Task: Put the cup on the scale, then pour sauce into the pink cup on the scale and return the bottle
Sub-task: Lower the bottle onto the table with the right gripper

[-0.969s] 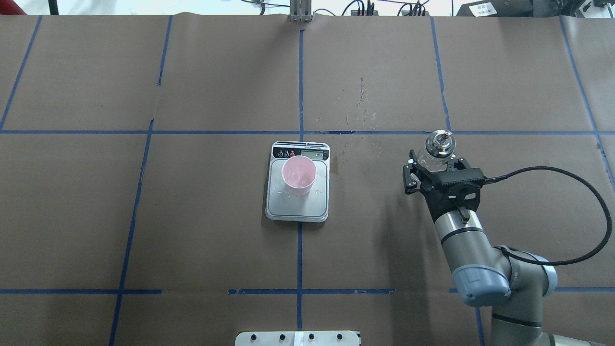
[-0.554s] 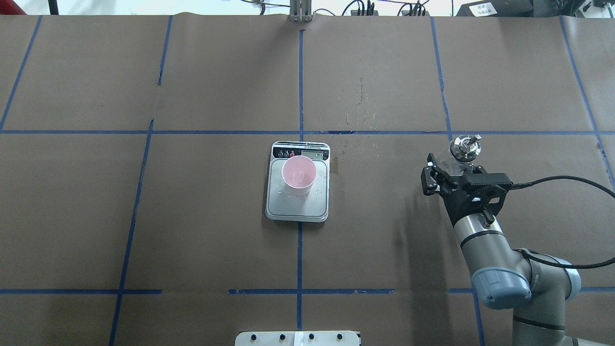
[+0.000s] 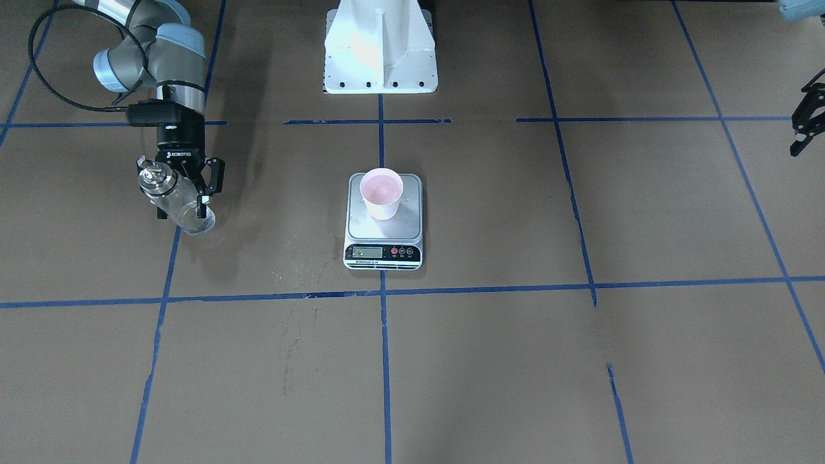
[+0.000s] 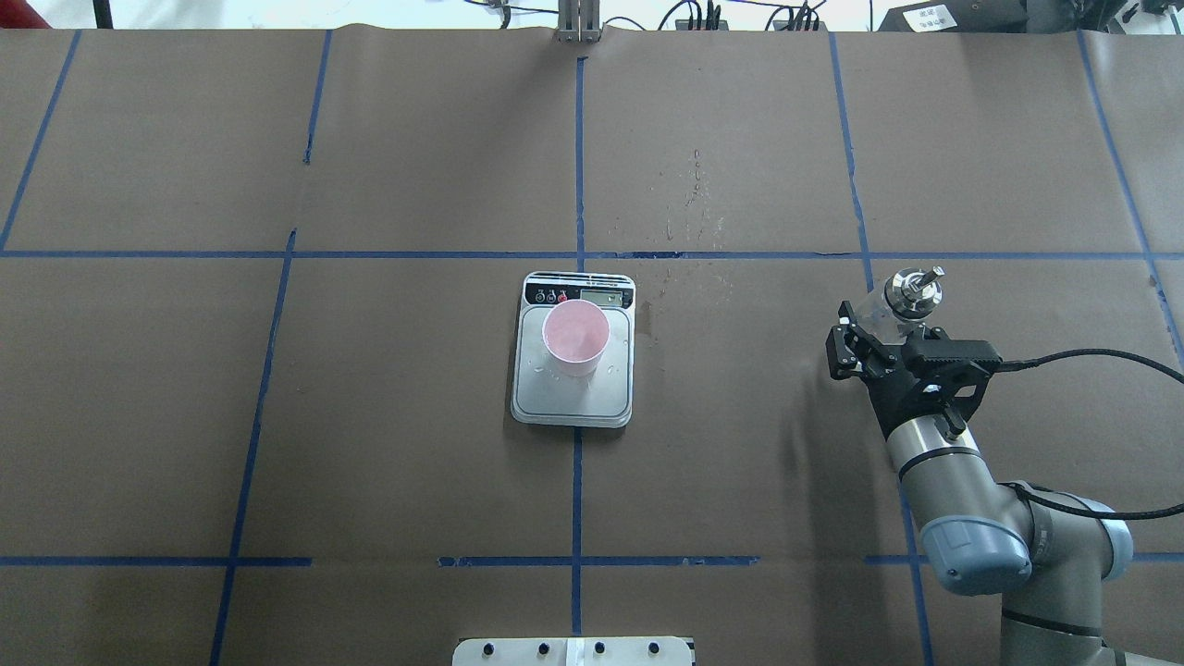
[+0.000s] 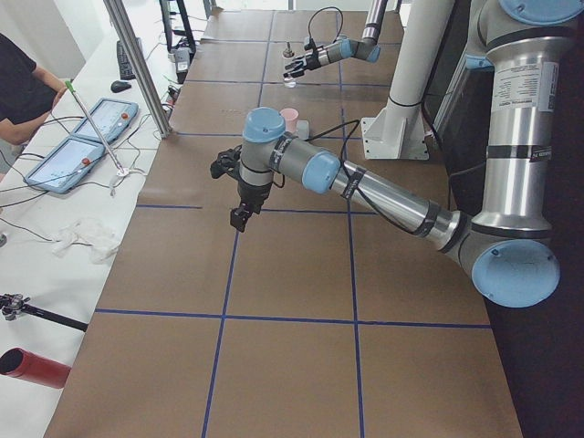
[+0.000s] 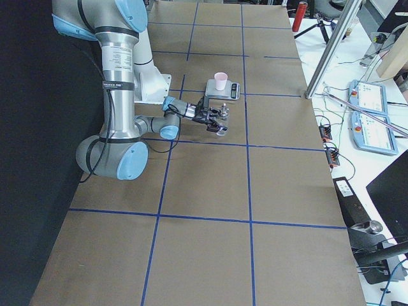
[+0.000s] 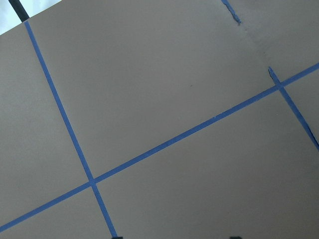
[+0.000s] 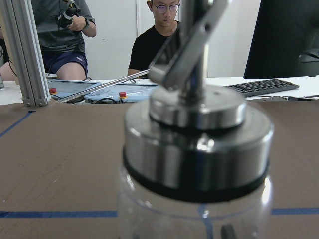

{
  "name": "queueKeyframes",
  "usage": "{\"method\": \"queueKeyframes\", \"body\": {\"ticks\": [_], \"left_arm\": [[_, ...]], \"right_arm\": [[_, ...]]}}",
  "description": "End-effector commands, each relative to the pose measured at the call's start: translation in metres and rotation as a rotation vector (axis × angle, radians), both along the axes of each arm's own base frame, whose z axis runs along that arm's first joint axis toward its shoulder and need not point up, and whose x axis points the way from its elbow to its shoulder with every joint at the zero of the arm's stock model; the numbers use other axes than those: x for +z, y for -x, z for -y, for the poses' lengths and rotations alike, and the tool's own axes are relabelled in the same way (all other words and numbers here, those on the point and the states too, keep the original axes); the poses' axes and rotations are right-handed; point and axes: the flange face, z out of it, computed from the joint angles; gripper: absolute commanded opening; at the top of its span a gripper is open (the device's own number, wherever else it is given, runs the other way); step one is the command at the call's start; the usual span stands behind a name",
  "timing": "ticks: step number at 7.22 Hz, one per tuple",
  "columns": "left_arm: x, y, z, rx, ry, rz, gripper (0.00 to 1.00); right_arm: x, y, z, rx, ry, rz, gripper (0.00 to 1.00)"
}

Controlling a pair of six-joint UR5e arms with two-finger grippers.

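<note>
Overhead exterior, right tool [image 4: 881, 335] grasping bottle [image 4: 895, 303], left tool's [image 3: 804, 122] state unclear

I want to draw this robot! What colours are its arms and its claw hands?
The arms are shiny silver-grey tubes with light blue caps at the joints. The right gripper is black with two fingers and small white ROBOTIQ lettering, and a black cable loops from its wrist. The left gripper is black too. A white label with small print sits on one arm's upright tube.
</note>
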Motion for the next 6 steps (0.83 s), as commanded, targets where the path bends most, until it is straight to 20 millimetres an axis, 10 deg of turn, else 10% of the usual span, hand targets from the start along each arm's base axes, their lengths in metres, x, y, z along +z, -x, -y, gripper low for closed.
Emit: {"method": "queueKeyframes", "body": {"ticks": [1,6], "left_arm": [[-0.0038,0.0003,-0.0013,0.0,-0.007,-0.001,0.77],[-0.0067,0.0006,-0.0025,0.0,-0.008,-0.002,0.77]], "right_arm": [[0.0149,0.0009,0.0005,0.003,0.008,-0.024,0.0],[0.0218,0.0033,-0.0005,-0.001,0.012,-0.038,0.0]]}}
